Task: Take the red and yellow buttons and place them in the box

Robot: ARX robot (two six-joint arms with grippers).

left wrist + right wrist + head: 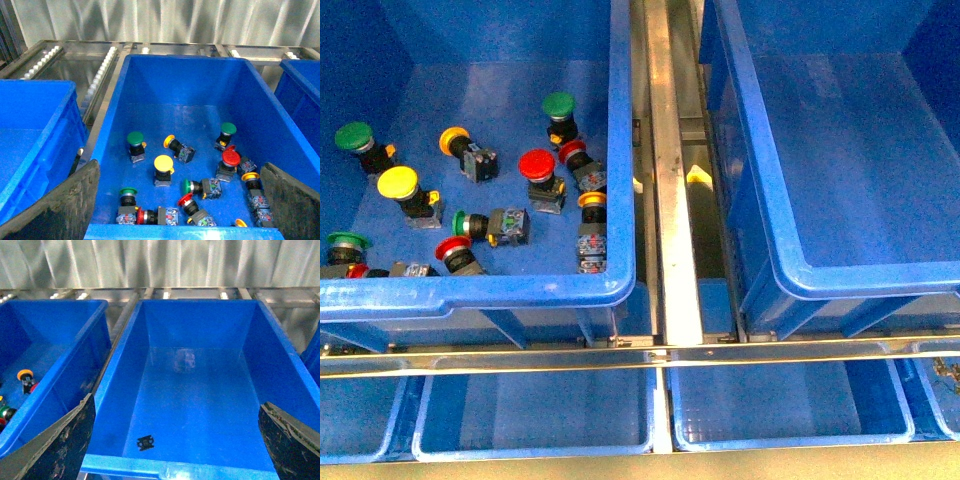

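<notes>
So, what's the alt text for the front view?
A blue bin on the left holds loose push-button switches with red, yellow and green caps; the matching bin beside it shows bare floor. Shallow trays sit in front.

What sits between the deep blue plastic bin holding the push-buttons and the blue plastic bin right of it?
A silver metal rail runs between the button-holding blue plastic bin and the right-hand blue plastic bin, seen in the front view.

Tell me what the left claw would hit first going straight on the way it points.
Probably the yellow button on the bin floor, nearly centred ahead of the open left claw; depth is unclear.
</notes>
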